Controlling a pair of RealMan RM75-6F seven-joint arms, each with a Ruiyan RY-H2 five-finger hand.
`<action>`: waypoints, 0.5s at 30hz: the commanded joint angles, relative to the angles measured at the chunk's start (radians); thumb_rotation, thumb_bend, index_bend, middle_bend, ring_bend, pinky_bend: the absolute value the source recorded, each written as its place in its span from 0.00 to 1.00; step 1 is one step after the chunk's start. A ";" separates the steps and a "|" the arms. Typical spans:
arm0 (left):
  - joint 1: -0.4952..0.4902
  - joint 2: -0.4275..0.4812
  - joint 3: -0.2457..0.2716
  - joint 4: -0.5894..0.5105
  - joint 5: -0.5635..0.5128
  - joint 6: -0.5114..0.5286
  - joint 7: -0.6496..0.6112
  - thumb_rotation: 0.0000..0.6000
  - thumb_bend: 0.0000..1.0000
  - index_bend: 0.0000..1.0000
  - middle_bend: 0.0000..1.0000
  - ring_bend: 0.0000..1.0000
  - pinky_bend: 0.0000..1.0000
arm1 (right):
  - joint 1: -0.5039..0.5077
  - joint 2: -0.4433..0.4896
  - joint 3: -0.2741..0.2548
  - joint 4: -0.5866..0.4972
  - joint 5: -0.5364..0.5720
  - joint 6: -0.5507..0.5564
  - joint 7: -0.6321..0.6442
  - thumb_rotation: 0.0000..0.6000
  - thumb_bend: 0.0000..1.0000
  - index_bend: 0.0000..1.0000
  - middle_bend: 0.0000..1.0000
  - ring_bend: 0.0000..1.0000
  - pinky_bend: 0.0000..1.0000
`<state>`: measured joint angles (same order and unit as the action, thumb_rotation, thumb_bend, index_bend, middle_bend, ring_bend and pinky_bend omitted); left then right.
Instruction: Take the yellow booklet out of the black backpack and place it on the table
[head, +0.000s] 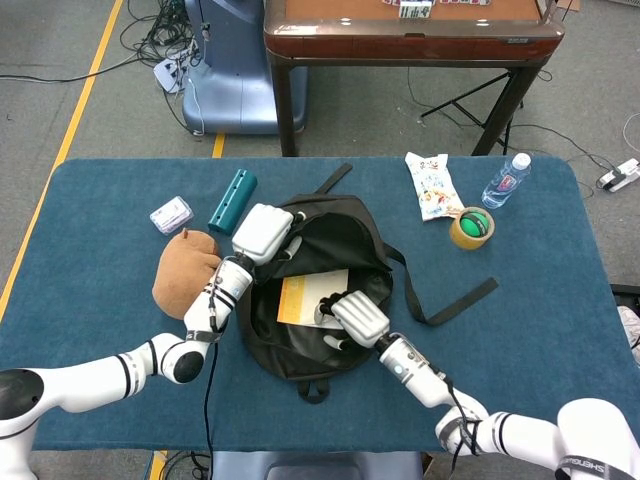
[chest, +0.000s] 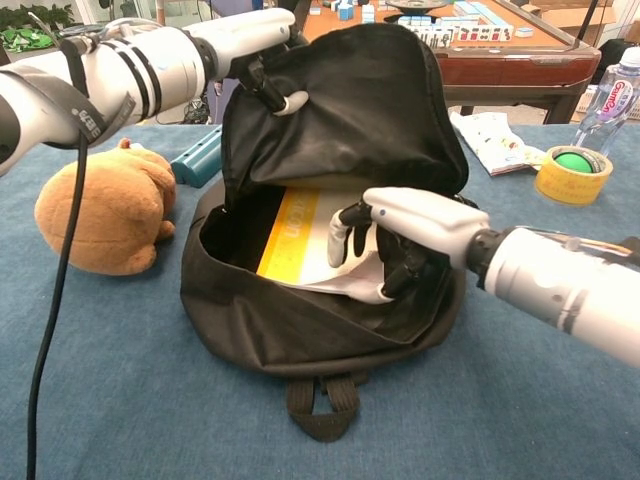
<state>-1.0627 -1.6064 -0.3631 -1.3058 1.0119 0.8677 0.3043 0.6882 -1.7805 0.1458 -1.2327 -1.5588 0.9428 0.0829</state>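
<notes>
Yellow booklet (chest: 300, 235) lies flat inside the black backpack (chest: 330, 310), its yellow band toward nine o'clock and the white page toward three. The left hand (chest: 262, 35) grips the top flap of the bag up at eleven o'clock and holds the mouth open. The right hand (chest: 395, 240) is down inside the opening, fingers curled over the booklet's white, three o'clock edge; from where I stand I cannot tell whether it has pinched the page or only rests on it.

To my eye the job here is to get a real grip. The loose corner at five o'clock already curls up, so a thumb slid under that edge looks the best bet, with the fingers pressing from above. The page looks thin, so a grip on the cover alone could bend or tear it. Better to take the whole thickness. The flap should be kept high so the booklet clears the rim on a pull toward six o'clock.

The brown plush toy (head: 185, 272) sits at nine o'clock beside the bag, out of the way.
</notes>
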 joint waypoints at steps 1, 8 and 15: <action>0.000 -0.003 0.010 0.009 0.000 0.001 0.002 1.00 0.53 0.76 0.81 0.72 0.56 | 0.021 -0.037 -0.002 0.052 0.023 -0.018 -0.020 1.00 0.12 0.46 0.41 0.37 0.44; 0.002 -0.011 0.018 0.035 -0.017 -0.001 -0.010 1.00 0.53 0.76 0.81 0.72 0.56 | 0.002 -0.046 -0.032 0.097 0.034 0.012 -0.062 1.00 0.00 0.42 0.33 0.28 0.36; 0.002 -0.022 0.021 0.071 -0.040 -0.011 -0.023 1.00 0.53 0.76 0.81 0.72 0.56 | 0.004 -0.074 -0.037 0.161 0.029 0.048 -0.036 1.00 0.00 0.35 0.24 0.21 0.31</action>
<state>-1.0606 -1.6263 -0.3412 -1.2375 0.9754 0.8585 0.2835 0.6877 -1.8453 0.1084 -1.0841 -1.5279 0.9842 0.0429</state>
